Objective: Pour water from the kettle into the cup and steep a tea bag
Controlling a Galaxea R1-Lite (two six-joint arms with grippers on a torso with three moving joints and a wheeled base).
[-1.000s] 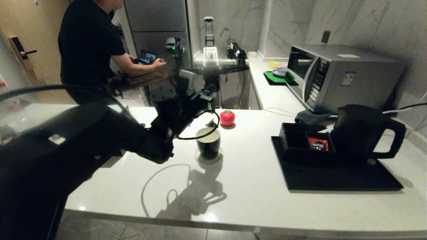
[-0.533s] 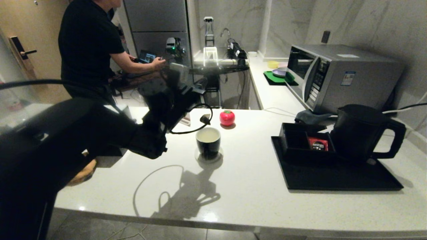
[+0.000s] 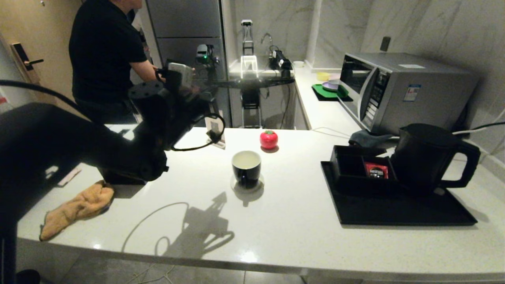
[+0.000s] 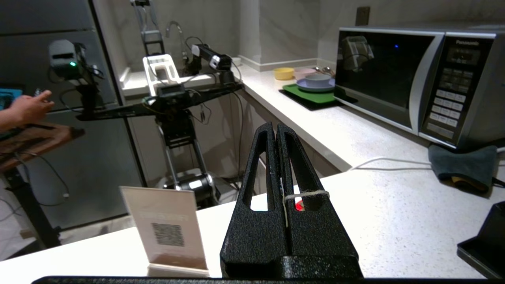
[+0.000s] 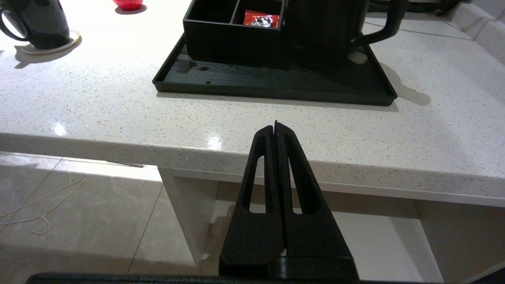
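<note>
The cup (image 3: 246, 169), glossy black with a white inside, stands on a round coaster mid-counter and shows pale water (image 3: 246, 159). It also appears in the right wrist view (image 5: 37, 21). The matte black kettle (image 3: 424, 157) stands on the black tray (image 3: 394, 211) at the right. My left gripper (image 3: 205, 105) hovers up and to the left of the cup. It is shut (image 4: 275, 128) on a white tea bag string (image 4: 305, 193) looped over one finger. A small dark piece (image 3: 215, 137), apparently the tea bag, hangs below. My right gripper (image 5: 276, 124) is shut and empty, low before the counter's front edge.
A black compartment box (image 3: 355, 165) with a red packet (image 3: 376, 170) shares the tray. A red tomato-shaped thing (image 3: 268, 139) sits behind the cup, and a QR card (image 4: 167, 228) stands at the left. An orange cloth (image 3: 77, 207) lies front left. Microwave (image 3: 406, 88) back right; a person (image 3: 106, 51) behind.
My left arm has drawn back to the left and upward from above the cup, taking the dangling piece along. The orange cloth is now uncovered.
</note>
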